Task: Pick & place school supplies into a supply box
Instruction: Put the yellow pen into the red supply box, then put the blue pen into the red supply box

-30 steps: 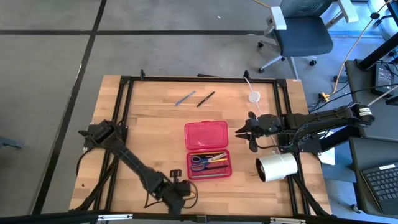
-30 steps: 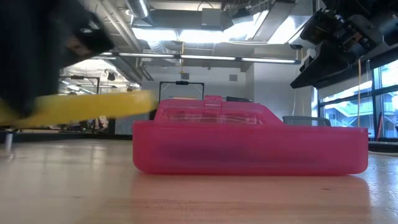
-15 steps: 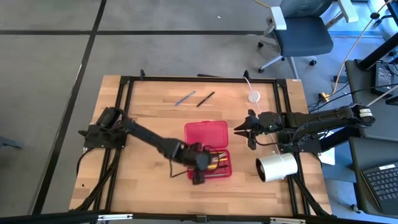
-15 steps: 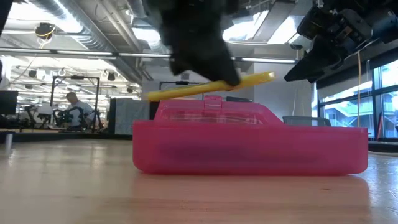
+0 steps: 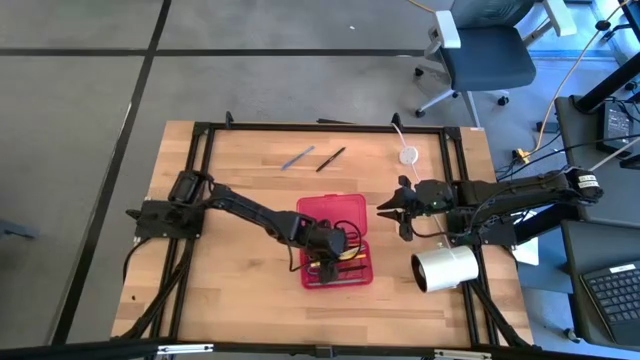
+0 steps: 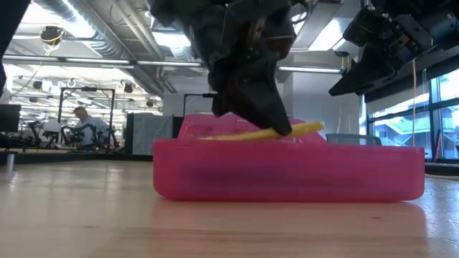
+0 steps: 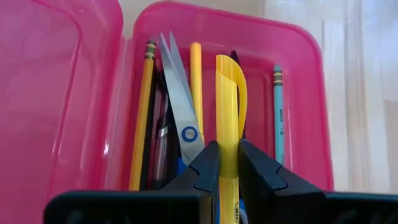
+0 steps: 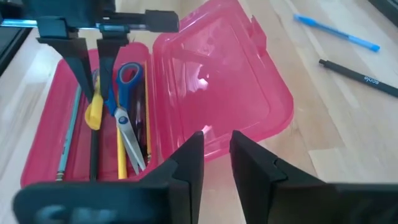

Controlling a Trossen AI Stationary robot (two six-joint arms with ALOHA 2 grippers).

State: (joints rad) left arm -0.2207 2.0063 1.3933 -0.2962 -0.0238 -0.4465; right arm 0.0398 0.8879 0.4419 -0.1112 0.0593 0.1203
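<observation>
While the left gripper (image 7: pixel 227 163) grasps a yellow pen (image 7: pixel 227 118) now held just above the red supply box (image 5: pixel 334 216) at table centre, the right gripper (image 5: pixel 398 212), empty fingers parted, hovers clear to its right.

Left gripper (image 7: pixel 228 163) closed on a yellow pen (image 7: pixel 228 118), held lengthwise over the open red supply box (image 7: pixel 298 56). Inside lie scissors (image 7: pixel 180 112), yellow pencils (image 7: pixel 142 118) and a teal pencil (image 7: pixel 279 115). Wooden surface (image 7: pixel 360 93) lies beyond the box's edge.

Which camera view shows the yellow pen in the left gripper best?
The left wrist view: the yellow pen sits between the left gripper fingers, over the red box. The low view shows it side-on, the right wrist view part, the high view a speck.
</observation>
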